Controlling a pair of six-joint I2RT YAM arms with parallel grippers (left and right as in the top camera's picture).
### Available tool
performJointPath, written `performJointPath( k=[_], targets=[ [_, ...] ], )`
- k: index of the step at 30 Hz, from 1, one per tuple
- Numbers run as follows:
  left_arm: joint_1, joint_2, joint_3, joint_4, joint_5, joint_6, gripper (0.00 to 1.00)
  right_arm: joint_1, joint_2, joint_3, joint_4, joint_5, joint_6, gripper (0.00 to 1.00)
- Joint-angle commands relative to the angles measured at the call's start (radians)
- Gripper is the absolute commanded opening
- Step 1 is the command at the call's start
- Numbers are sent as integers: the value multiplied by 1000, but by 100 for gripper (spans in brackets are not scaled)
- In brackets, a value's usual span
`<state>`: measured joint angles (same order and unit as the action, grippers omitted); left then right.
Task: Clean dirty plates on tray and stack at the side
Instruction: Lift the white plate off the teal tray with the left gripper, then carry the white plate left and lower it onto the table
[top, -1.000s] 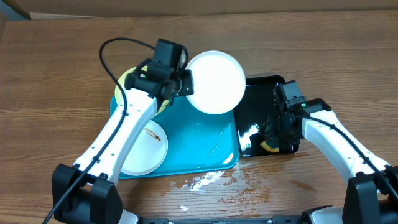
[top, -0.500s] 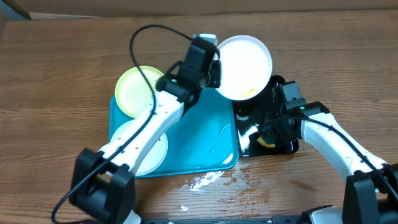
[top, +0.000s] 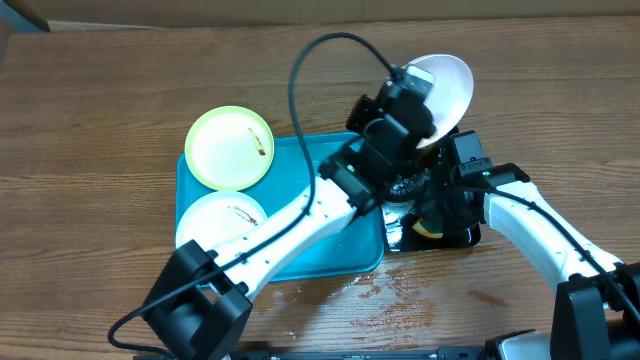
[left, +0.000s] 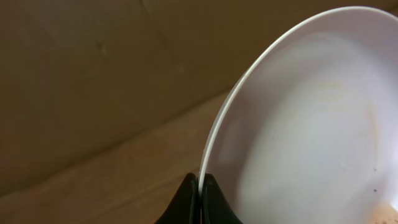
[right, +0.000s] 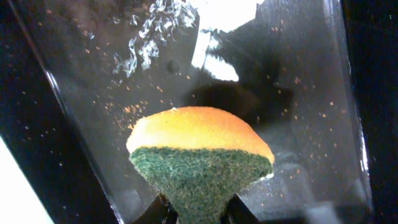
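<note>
Glossy black tray (right: 298, 124), rough green-faced sponge (right: 199, 158), smooth white plate (left: 311, 124), wood-grain table (top: 100, 100)

You are looking down on a brown wood-grain tabletop (top: 90, 120) that is filling nearly the whole overhead view. A plain tan cardboard-like panel (top: 250, 8) is running along its far edge. Soft, even light is falling across the wood, and a wet, shiny patch (top: 330, 290) is lying near the near edge.

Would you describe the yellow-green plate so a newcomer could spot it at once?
Start at the turquoise tray on the wooden table. The yellow-green plate lies over its far left corner. Unlike the white plate nearer the robot, it is tinted pale green.
</note>
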<state>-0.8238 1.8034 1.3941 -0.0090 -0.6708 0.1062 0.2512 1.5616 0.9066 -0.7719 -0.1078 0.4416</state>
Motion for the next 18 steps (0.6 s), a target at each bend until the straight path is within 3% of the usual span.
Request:
performJointPath(
  k=[1,14,18],
  targets=[
    [-15,3,23,49,-193,155,4,0,0,-5,-1,-6,5,18],
    [-100,3,23,103,-337,256,4,0,0,-5,0,-6,5,18],
    [-92,3,22,87,-274,203,4,0,0,-5,5,-6,5,18]
  ],
)
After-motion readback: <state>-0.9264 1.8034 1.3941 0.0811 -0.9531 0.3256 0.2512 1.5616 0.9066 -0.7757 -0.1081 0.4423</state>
